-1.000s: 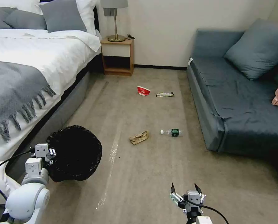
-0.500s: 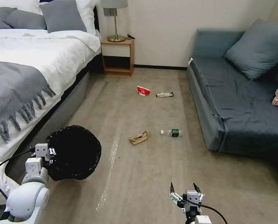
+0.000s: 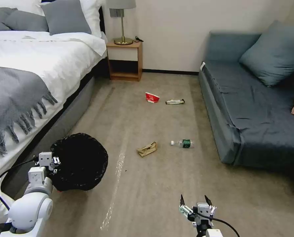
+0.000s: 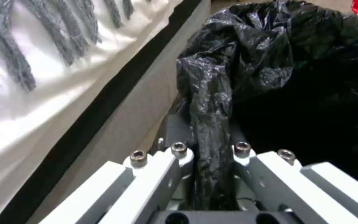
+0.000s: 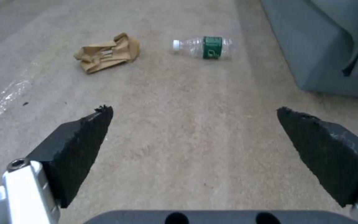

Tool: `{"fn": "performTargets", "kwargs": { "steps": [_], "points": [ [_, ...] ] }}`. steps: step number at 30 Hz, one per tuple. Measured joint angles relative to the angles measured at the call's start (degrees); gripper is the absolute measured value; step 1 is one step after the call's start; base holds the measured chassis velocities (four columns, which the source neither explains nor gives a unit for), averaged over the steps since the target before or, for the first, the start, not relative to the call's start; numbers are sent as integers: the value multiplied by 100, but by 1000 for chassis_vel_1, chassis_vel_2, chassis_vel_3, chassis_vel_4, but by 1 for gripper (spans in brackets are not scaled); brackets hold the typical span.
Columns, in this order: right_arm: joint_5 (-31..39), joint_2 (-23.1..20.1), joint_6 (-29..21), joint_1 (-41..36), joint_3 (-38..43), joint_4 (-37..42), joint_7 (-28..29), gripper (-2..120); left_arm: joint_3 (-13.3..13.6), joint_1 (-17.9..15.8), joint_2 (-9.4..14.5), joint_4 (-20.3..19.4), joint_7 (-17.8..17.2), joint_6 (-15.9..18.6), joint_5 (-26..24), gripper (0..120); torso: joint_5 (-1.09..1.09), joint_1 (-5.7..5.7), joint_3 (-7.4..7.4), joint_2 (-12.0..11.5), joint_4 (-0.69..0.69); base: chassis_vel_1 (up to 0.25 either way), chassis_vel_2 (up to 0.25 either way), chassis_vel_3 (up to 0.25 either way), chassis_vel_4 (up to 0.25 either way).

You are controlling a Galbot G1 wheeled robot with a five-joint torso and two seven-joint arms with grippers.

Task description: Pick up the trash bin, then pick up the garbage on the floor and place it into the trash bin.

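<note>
The trash bin (image 3: 79, 161), draped in a crinkly black bag, is low beside the bed at the left. My left gripper (image 3: 54, 162) is shut on its left rim, and the left wrist view shows the bag (image 4: 270, 62) pinched between the fingers of that gripper (image 4: 210, 137). The garbage lies on the carpet ahead: a brown paper bag (image 3: 147, 149) (image 5: 106, 53), a clear green-labelled bottle (image 3: 183, 143) (image 5: 204, 47), a red-and-white cup (image 3: 152, 97) and a whitish wrapper (image 3: 175, 101) farther off. My right gripper (image 3: 194, 199) (image 5: 195, 115) hangs open and holds nothing, well short of the paper bag.
A bed (image 3: 28, 82) with a fringed grey throw runs along the left, a blue-grey sofa (image 3: 252, 108) along the right. A wooden nightstand (image 3: 125, 59) with a lamp stands at the far wall. Open carpet (image 3: 153, 184) lies between bed and sofa.
The whole picture has shifted a little, with the floor litter lower in view, so the camera has moved. The left gripper keeps its hold on the bin; the right stays open.
</note>
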Motion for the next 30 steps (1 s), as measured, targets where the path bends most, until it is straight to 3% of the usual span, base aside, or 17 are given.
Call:
{"fn": "performTargets", "kwargs": {
  "steps": [7, 30],
  "points": [
    [1, -4, 7, 8, 11, -17, 0, 100, 19, 23, -15, 54, 21, -163, 55, 4, 2, 0, 0, 0, -1, -70, 63, 64, -64],
    [11, -18, 53, 54, 47, -158, -5, 100, 106, 70, -93, 34, 57, -177, 123, 4, 7, 0, 0, 0, 0, -78, 79, 76, -78]
  ]
}}
